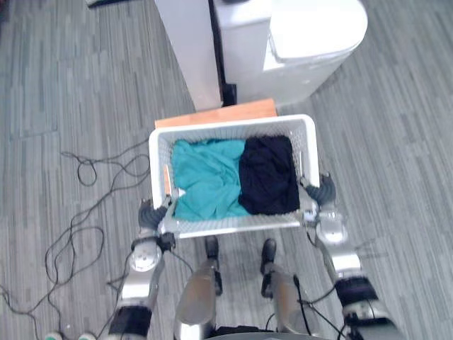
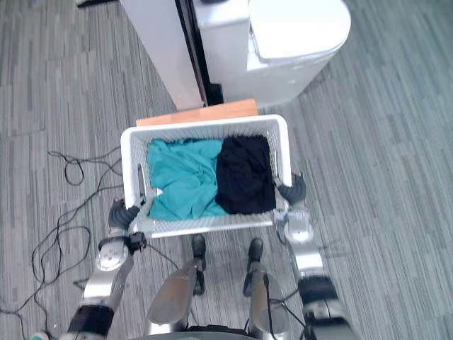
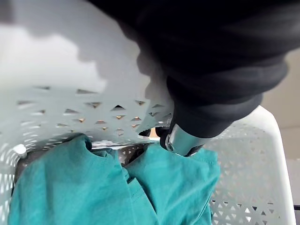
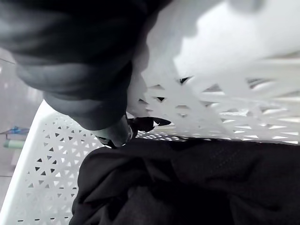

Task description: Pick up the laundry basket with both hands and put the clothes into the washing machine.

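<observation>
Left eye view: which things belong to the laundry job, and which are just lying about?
Job: white laundry basket, teal garment, black garment, left robot hand, right robot hand, one at each basket side.
Lying about: wooden board beyond the basket, tall white panel beside the toilet.

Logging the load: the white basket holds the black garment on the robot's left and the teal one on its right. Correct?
No, swapped: the left eye view shows the teal garment on the robot's left and the black garment on its right, in the white basket.
</observation>
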You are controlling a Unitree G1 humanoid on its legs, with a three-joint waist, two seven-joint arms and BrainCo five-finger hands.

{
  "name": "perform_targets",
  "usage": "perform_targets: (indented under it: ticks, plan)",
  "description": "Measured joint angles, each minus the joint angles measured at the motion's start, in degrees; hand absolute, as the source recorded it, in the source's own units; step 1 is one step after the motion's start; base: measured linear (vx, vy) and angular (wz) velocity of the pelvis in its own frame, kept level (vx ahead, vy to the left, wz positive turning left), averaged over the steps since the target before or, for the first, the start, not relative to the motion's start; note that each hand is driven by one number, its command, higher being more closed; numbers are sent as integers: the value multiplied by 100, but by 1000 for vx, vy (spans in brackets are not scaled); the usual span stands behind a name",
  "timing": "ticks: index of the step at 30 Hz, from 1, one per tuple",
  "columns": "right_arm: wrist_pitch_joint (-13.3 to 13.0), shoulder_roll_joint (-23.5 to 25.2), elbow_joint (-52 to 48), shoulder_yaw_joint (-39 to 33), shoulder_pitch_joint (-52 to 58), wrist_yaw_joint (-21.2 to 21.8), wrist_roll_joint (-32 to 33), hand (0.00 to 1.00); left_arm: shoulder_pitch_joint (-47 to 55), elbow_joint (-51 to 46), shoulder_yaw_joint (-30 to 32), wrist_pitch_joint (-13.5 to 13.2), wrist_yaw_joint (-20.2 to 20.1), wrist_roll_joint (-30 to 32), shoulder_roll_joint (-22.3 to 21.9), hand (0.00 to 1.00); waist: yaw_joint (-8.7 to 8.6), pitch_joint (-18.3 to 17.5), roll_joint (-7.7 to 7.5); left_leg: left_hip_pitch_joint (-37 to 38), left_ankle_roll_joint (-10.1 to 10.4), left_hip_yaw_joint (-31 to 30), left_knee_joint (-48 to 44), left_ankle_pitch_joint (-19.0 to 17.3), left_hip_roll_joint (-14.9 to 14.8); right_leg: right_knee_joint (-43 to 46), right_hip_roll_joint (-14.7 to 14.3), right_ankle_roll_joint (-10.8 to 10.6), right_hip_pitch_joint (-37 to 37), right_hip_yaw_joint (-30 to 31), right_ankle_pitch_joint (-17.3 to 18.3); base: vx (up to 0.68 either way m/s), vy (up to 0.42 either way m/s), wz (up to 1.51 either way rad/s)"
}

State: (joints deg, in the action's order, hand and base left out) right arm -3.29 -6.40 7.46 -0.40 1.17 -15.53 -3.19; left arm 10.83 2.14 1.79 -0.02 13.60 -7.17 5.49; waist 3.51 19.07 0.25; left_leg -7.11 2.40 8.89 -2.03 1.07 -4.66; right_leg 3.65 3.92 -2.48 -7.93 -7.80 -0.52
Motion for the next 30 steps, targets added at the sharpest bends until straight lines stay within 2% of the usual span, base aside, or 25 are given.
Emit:
perform_targets:
  ticks: [3,4,6,7,9,12,13,14,15,16,17,18,19,20,21,22,23,24,25,26,27,28,29,30]
  plan:
    - [-4,104,-589,-15,612,153,-131,100,536,-549,2,214,-101,-9,-104,100,-9,-165,-16,208,24,117,-161,-175,-53,-48,-49,0,181,154,0,21,2,-31]
    - [-3,160,-815,46,775,195,-208,100,698,-793,9,267,-102,-70,-108,100,54,-225,-43,197,52,115,-443,-380,-82,-37,-88,-1,161,360,0,-18,-1,-77]
    - [-1,134,-1080,98,890,262,-271,100,952,-1017,65,295,-100,-168,-184,100,70,-302,-35,169,96,-539,-933,-819,-71,-18,-204,9,143,760,2,-12,3,-114]
    - [1,134,-1273,87,1042,328,-318,100,1004,-1088,48,335,-104,-222,-223,100,56,-433,-42,144,67,-596,-1107,-1039,-45,-55,-268,-10,93,979,-16,-23,57,-117]
    - [1,138,-1647,63,1385,320,-375,100,1000,-1104,-9,388,-139,-222,-220,100,-18,-702,-124,138,31,-228,-1262,-1221,-66,-143,-313,-41,-22,1362,-188,-4,106,-111]
    - [3,151,-1948,49,1538,318,-420,100,989,-1162,-35,420,-156,-240,-227,100,-106,-779,-167,172,-27,393,-1637,-1473,-199,-127,-463,-158,-158,2018,-409,5,108,-141]
    - [-1,201,-1992,36,1534,294,-416,100,963,-1210,-35,447,-159,-242,-240,100,-103,-799,-181,160,-74,720,-1835,-1607,-286,-91,-567,-188,-336,2302,-560,-37,94,-207]
    - [-2,236,-1982,-7,1480,290,-410,100,874,-1225,-25,465,-159,-236,-226,100,-91,-805,-179,157,-116,1146,-1881,-1671,-441,-191,-652,-85,-512,2212,-853,-56,51,-213]
    - [-2,270,-1968,-28,1443,293,-408,100,848,-1241,-19,469,-160,-235,-191,100,-89,-814,-183,148,-142,1387,-1825,-1687,-502,-179,-629,94,-579,1938,-869,-87,-11,-198]
    - [-25,309,-1817,-96,1307,294,-403,100,727,-1202,-10,476,-168,-230,-140,100,-138,-815,-213,146,-164,1801,-1788,-1700,-534,326,-500,337,-931,810,-507,-90,-42,-187]
    - [-29,323,-1423,-169,1062,317,-402,100,611,-1126,4,493,-169,-213,-140,100,-216,-811,-188,250,-173,2305,-1785,-1705,-643,842,-205,631,-1025,-633,-49,-74,-39,-178]
    - [-29,321,-1259,-171,974,319,-391,100,598,-1086,18,500,-169,-205,-138,100,-223,-804,-177,322,-174,2473,-1774,-1705,-678,1022,-64,723,-1022,-1112,111,-53,-49,-174]
    - [-30,313,-923,-156,810,334,-306,100,600,-1020,54,536,-169,-179,-136,100,-254,-800,-165,483,-173,2842,-1736,-1706,-744,1497,287,889,-954,-2035,509,-26,-98,-164]
    - [-30,300,-699,-151,739,340,-256,100,603,-915,75,551,-169,-168,-138,100,-259,-798,-160,636,-71,3124,-1742,-1776,-827,1806,590,830,-828,-2559,782,-6,-122,-157]
    - [-34,293,-657,-143,741,340,-242,100,606,-896,79,562,-169,-166,-138,100,-253,-803,-169,675,35,3198,-1822,-1843,-856,1788,609,569,-803,-2544,853,40,-166,-151]
    - [-32,247,-549,-117,697,349,-216,100,600,-795,94,591,-169,-163,-207,100,-254,-777,-119,700,151,3201,-1997,-1956,-973,1779,349,576,-843,-2275,829,101,-210,-137]
    - [-26,140,-503,-69,733,377,-196,100,672,-739,79,619,-207,-162,-316,100,-260,-779,-35,730,138,3025,-2179,-2050,-1142,1694,63,613,-838,-2008,862,120,-214,-137]
    - [-26,90,-490,-67,746,395,-190,100,694,-702,65,620,-220,-162,-342,100,-260,-777,-23,707,92,2961,-2373,-2088,-1247,1671,-31,608,-826,-1919,898,131,-222,-116]
    - [-23,6,-489,-73,794,410,-191,100,711,-626,35,650,-229,-163,-373,100,-264,-766,10,505,-33,2700,-3011,-2150,-1502,1636,-221,614,-774,-1761,981,158,-176,-94]
    - [-18,-84,-491,-104,865,392,-182,100,716,-551,-29,707,-240,-163,-435,100,-268,-733,58,193,-204,2138,-4021,-2230,-1733,1634,-408,674,-658,-1648,1065,172,-151,-93]
    - [-7,-126,-492,-152,932,389,-179,100,723,-471,-107,725,-240,-170,-457,100,-264,-706,80,-45,-271,1583,-4637,-2276,-1714,1638,-513,735,-525,-1547,1134,213,-78,-74]
    - [8,-156,-541,-181,1079,368,-177,100,760,-409,-180,762,-241,-172,-485,100,-265,-699,84,-353,-234,955,-5087,-2297,-1474,1637,-573,806,-340,-1436,1241,291,-17,-61]
    - [23,-177,-711,-173,1250,348,-171,100,834,-412,-206,766,-249,-178,-504,100,-251,-692,78,-657,-232,513,-5183,-2298,-1144,1628,-578,825,-188,-1312,1331,298,3,-49]
    - [23,-181,-778,-164,1300,348,-171,100,838,-418,-205,766,-252,-184,-510,100,-227,-686,70,-785,-232,389,-5120,-2298,-996,1618,-576,837,-138,-1224,1360,323,24,-59]
